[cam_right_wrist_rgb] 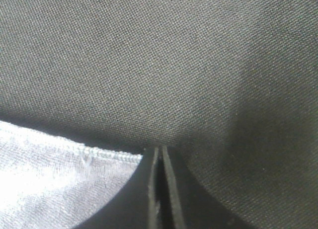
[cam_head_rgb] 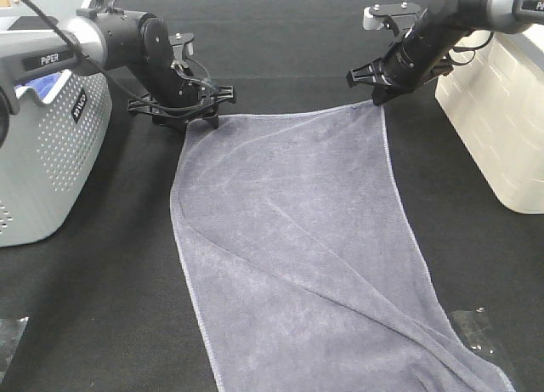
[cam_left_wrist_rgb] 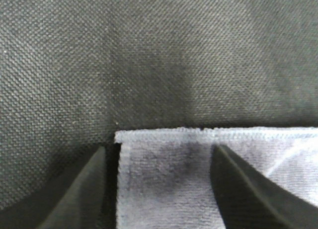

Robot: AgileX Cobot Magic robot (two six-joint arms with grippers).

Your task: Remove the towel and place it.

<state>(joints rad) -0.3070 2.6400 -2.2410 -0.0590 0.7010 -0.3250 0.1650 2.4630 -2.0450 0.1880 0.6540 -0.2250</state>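
Note:
The greyish-purple towel (cam_head_rgb: 297, 239) lies spread out on the black table, running from the far middle toward the near right edge, with a long diagonal fold. My left gripper (cam_head_rgb: 197, 116) is low over its far left corner. In the left wrist view the left gripper (cam_left_wrist_rgb: 159, 148) is open, and its dark fingers (cam_left_wrist_rgb: 84, 189) straddle the towel (cam_left_wrist_rgb: 164, 184) corner. My right gripper (cam_head_rgb: 378, 93) is at the far right corner, which rises to its tip. In the right wrist view the right gripper (cam_right_wrist_rgb: 160, 149) is shut, and the towel (cam_right_wrist_rgb: 54, 184) hem runs in under one finger.
A grey perforated basket (cam_head_rgb: 51, 154) stands at the left edge with a bright blue cloth (cam_head_rgb: 38, 84) inside. A white bin (cam_head_rgb: 497, 111) stands at the right edge. Clear plastic scraps (cam_head_rgb: 476, 328) lie near the table's front corners.

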